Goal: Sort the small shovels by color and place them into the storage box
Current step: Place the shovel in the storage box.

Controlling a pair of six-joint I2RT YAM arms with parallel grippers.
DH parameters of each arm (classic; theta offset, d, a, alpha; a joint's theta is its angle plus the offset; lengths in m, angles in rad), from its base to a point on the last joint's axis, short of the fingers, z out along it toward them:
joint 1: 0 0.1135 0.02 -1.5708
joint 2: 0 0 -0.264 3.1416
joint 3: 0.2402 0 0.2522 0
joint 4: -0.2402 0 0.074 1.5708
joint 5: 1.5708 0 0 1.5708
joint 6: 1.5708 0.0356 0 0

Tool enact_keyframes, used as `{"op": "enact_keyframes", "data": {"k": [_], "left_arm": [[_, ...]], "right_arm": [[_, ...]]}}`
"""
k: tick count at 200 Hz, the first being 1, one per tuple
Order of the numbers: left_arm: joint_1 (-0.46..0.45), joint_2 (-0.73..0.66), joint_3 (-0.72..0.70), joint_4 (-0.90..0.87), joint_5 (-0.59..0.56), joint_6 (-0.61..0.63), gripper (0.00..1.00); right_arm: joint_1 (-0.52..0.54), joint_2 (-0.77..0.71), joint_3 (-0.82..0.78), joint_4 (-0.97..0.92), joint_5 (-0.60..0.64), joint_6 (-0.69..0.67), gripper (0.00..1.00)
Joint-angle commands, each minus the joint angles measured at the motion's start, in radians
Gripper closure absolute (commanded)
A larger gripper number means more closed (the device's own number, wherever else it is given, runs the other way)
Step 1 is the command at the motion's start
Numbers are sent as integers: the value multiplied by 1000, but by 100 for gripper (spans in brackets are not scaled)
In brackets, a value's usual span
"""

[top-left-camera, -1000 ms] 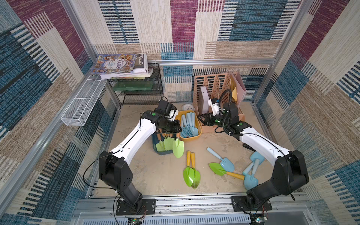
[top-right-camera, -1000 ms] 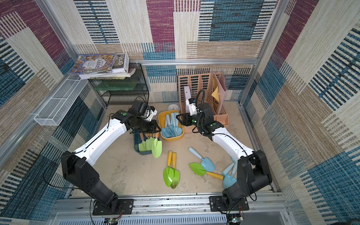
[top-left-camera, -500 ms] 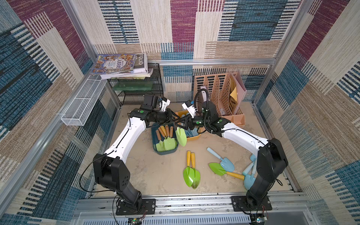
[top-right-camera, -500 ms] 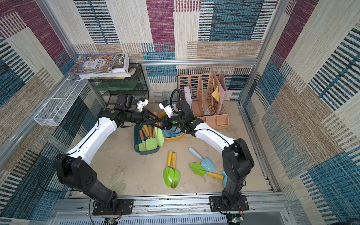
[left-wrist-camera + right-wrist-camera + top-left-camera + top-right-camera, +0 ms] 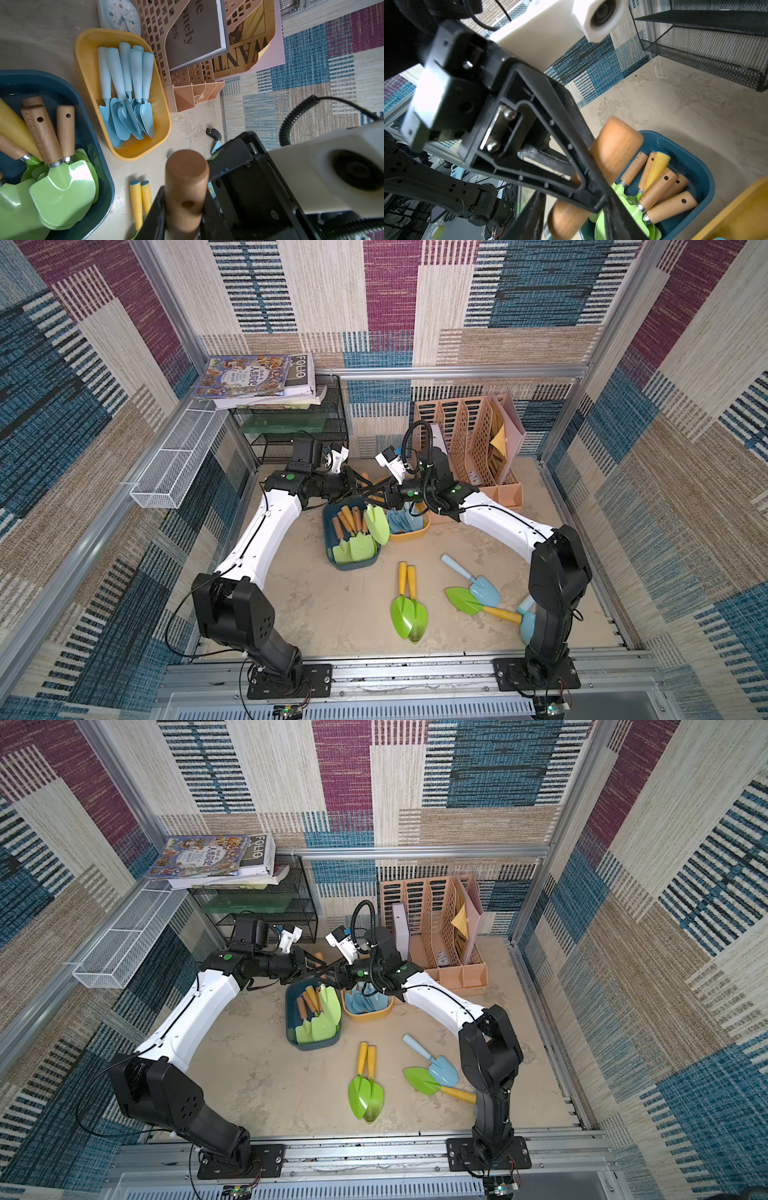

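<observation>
Wooden-handled, the green shovel (image 5: 377,524) hangs blade-down and steeply tilted over the dark blue bin (image 5: 328,547), its handle clenched by the left gripper (image 5: 353,484), while the right gripper (image 5: 371,493) straddles that handle from the opposite side, its hold impossible to tell.

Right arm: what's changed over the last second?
Right gripper swung from by the yellow bin across to the left gripper, jaws now straddling the handle of the green shovel that the left holds, which shifted slightly back. Binned and loose shovels unchanged.

White arms (image 5: 266,539) with black joints, green dots, black left hand (image 5: 357,483).
</observation>
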Motion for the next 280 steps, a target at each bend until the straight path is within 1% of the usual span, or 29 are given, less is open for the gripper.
{"op": "enact_keyframes", "data": {"k": [1, 31, 60, 99, 111, 125, 137, 140, 146, 156, 166, 176, 184, 194, 206, 226, 250, 262, 280], "left_arm": [[0, -18, 23, 185, 30, -30, 100], [0, -39, 29, 192, 23, 7, 100], [0, -59, 44, 163, -20, 74, 100], [0, -66, 53, 129, -54, 133, 100], [0, -75, 44, 141, -70, 140, 100], [0, -88, 41, 146, -105, 150, 100], [0, -96, 38, 145, -123, 160, 100], [0, -97, 40, 145, -157, 162, 100], [0, -100, 40, 144, -173, 164, 99], [0, -106, 40, 145, -186, 164, 93], [0, -107, 41, 142, -187, 160, 84], [0, -111, 42, 142, -184, 150, 71], [0, -115, 35, 147, -182, 135, 64], [0, -124, 17, 160, -183, 115, 58], [0, -138, -15, 188, -186, 81, 57], [0, -154, -72, 247, -174, 17, 56], [-2, -151, -107, 259, -162, -16, 56], [-4, -158, -128, 252, -181, -18, 56], [-3, -180, -159, 238, -217, -10, 57]], "right_arm": [[12, 23, 16, -128, -61, -53, 52], [6, 46, 45, -153, -80, -59, 50], [8, 80, 100, -215, -103, -83, 49], [7, 110, 148, -267, -146, -104, 50], [9, 125, 169, -290, -158, -111, 55], [10, 139, 189, -307, -181, -118, 72], [9, 143, 197, -312, -183, -122, 83], [9, 143, 197, -312, -182, -122, 85], [11, 141, 198, -312, -176, -125, 87], [11, 135, 197, -310, -156, -125, 89], [11, 126, 197, -310, -121, -128, 90], [12, 114, 194, -311, -68, -128, 90], [17, 104, 194, -316, 4, -132, 91], [28, 92, 194, -326, 118, -145, 91], [49, 85, 198, -340, 248, -160, 92], [82, 85, 208, -350, 403, -165, 93], [105, 90, 211, -344, 528, -156, 95], [106, 86, 210, -332, 579, -139, 95], [104, 75, 211, -310, 624, -126, 95]]}}
